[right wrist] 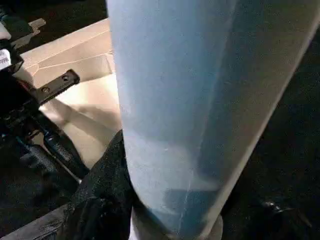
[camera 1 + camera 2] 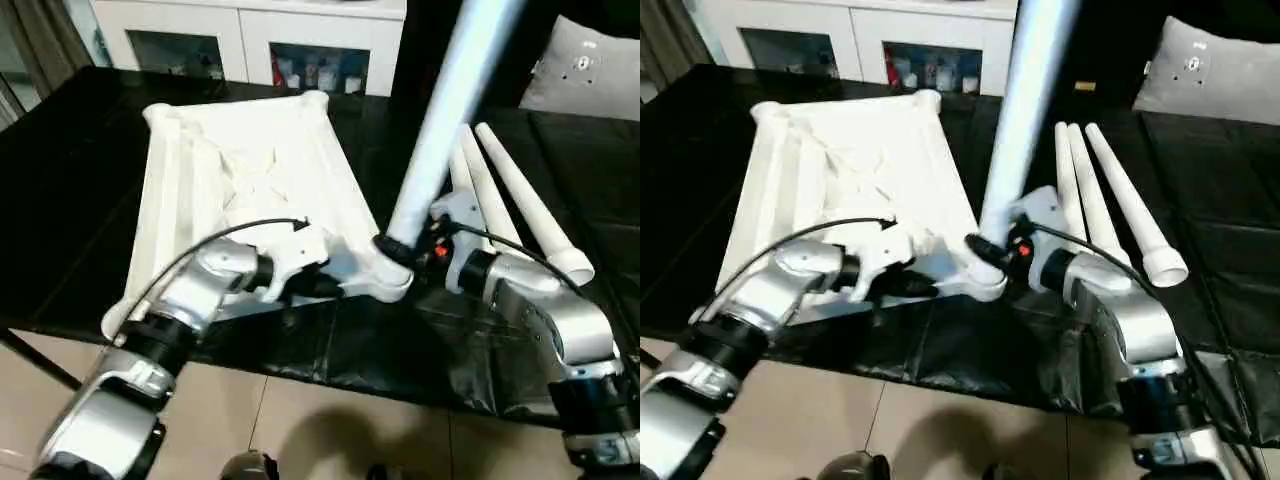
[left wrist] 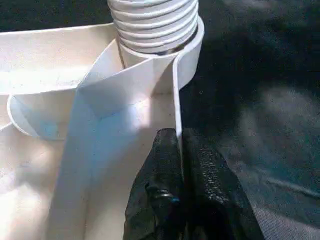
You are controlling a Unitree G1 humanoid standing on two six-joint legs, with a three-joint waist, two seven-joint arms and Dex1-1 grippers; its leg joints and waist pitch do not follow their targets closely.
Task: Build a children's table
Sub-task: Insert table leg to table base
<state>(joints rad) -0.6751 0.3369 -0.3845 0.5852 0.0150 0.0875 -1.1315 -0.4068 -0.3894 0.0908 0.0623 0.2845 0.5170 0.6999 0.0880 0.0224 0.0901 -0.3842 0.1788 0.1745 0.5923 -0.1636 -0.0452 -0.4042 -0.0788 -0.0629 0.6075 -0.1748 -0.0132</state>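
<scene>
The children's table top [image 2: 240,170] lies upside down on the black cover, white with a ribbed underside. One white leg [image 2: 440,130] stands tilted in its near right corner socket [image 3: 190,60], threaded end [image 3: 152,20] seated there. My right gripper [image 2: 398,250] is shut around that leg's base, with one black finger [image 1: 107,170] showing beside the leg [image 1: 200,100]. My left gripper [image 3: 178,137] is shut on the top's thin side rim [image 3: 176,100], just short of that corner. Three more legs [image 2: 520,200] lie side by side to the right.
The black cover [image 2: 60,200] ends at the near table edge, with tiled floor [image 2: 300,420] below. A white cabinet [image 2: 250,40] stands behind the table and a grey cushion [image 2: 590,65] lies at the back right.
</scene>
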